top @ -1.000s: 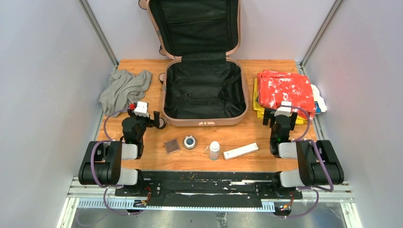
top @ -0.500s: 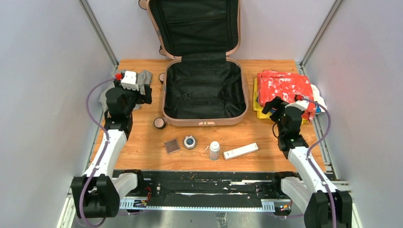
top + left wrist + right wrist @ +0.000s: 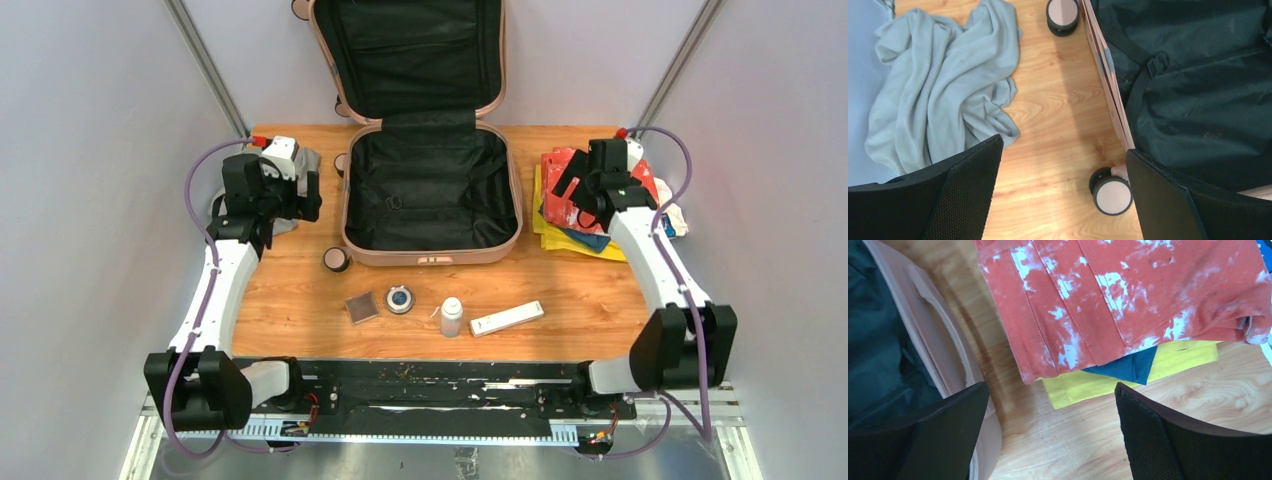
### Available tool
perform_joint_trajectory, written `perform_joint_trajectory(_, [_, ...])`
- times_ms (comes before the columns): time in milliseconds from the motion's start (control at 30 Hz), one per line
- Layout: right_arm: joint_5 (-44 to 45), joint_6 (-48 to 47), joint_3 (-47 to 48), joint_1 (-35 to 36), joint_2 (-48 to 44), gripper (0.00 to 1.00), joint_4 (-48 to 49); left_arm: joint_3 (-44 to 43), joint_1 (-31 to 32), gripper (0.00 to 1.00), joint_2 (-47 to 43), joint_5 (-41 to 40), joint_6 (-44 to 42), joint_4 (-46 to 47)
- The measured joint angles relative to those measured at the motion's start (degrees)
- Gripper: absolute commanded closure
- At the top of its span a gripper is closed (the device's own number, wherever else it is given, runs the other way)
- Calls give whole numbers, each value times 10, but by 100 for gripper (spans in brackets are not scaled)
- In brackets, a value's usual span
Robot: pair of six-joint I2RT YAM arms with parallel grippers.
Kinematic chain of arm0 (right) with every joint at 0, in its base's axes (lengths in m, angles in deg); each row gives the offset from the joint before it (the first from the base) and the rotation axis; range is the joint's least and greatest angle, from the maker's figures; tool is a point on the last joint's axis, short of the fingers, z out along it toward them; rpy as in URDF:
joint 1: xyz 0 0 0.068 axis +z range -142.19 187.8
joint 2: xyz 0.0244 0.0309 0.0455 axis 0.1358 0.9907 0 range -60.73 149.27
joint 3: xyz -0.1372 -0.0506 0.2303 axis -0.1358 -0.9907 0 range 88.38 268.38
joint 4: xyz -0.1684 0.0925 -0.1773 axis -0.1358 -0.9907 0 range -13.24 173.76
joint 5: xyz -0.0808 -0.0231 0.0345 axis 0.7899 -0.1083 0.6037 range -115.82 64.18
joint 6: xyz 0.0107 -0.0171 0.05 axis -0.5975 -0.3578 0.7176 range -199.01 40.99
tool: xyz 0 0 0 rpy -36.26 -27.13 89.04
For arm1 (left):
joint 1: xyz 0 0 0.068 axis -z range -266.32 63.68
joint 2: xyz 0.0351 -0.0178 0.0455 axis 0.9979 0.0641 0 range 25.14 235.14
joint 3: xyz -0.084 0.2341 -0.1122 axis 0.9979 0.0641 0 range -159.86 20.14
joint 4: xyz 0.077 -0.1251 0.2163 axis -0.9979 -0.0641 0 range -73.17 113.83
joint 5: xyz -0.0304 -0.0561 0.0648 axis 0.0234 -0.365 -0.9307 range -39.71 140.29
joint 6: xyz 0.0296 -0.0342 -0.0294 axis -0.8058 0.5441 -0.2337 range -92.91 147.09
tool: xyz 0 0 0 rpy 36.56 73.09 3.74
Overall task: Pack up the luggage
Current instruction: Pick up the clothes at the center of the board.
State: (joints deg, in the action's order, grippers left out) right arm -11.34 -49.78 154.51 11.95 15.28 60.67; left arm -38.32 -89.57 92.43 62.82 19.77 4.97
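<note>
Wooden table [image 3: 300, 300]: luggage [image 3: 430, 190] between spread left claw [image 3: 1063, 150] and right claw [image 3: 1052, 389]

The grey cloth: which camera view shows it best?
Left wrist view: the grey cloth shows almost whole, folds clear. In the top external view the left arm hides most of it; the right wrist view misses it.

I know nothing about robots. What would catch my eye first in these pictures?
The open pink suitcase, black-lined and empty, fills the far middle of the table, its lid raised behind. A crumpled grey cloth lies to its left under the open left gripper; a red-and-white garment tops a folded stack to its right, under the open right gripper.
</note>
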Motion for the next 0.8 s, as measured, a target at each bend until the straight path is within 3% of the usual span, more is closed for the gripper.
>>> perform_joint_trajectory(233, [26, -47, 107, 18, 114, 1, -80, -2, 0, 0, 0, 14, 0, -40])
perform_joint_trajectory(800, [129, -116, 396, 52, 425, 8, -113, -7, 0, 0, 3, 43, 2, -72])
